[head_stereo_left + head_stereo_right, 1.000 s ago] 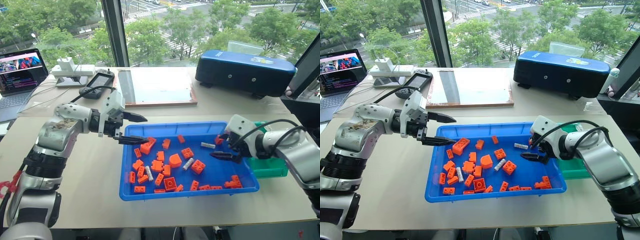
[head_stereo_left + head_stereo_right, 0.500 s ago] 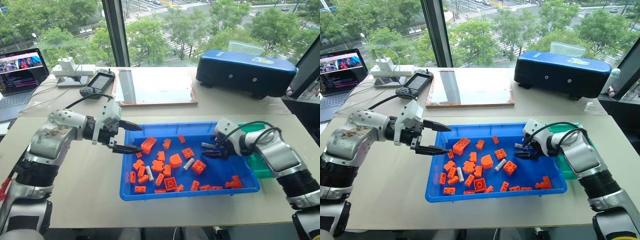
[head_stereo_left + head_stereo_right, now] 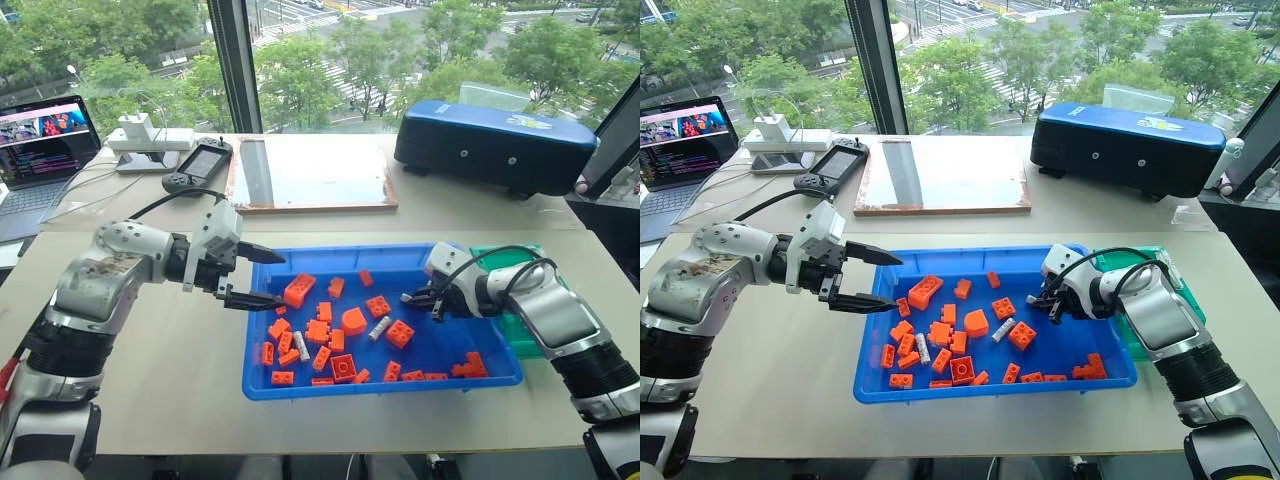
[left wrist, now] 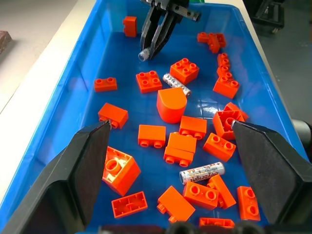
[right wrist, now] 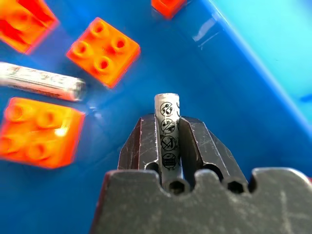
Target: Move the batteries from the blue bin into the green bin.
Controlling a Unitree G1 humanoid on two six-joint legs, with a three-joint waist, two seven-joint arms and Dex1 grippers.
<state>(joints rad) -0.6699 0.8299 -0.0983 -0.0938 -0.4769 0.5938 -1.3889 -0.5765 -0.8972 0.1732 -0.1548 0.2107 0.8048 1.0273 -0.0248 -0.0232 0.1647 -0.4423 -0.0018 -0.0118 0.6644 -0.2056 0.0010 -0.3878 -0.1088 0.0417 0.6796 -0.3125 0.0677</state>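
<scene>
The blue bin point(image 3: 352, 251) sits in the middle of the table, strewn with orange bricks point(image 3: 318, 331). My right gripper point(image 3: 412, 297) is low inside its right half, shut on a battery point(image 5: 167, 126) that sticks out past the fingertips, as the left wrist view also shows at the battery point(image 4: 144, 53). Two more batteries point(image 3: 377, 328) point(image 3: 299, 346) lie flat among the bricks. The green bin point(image 3: 523, 340) stands against the blue bin's right side, partly hidden behind my right arm. My left gripper point(image 3: 285, 278) hovers open over the blue bin's left rim, holding nothing.
A dark blue case point(image 3: 495, 145) stands at the back right. A wooden board point(image 3: 315, 172), a handheld controller point(image 3: 200, 165), a power strip point(image 3: 150, 140) and a laptop point(image 3: 40, 140) lie along the back and left of the table.
My right gripper went from wide open to shut on the battery near the bin's right side. The left gripper has stayed about where it was.
</scene>
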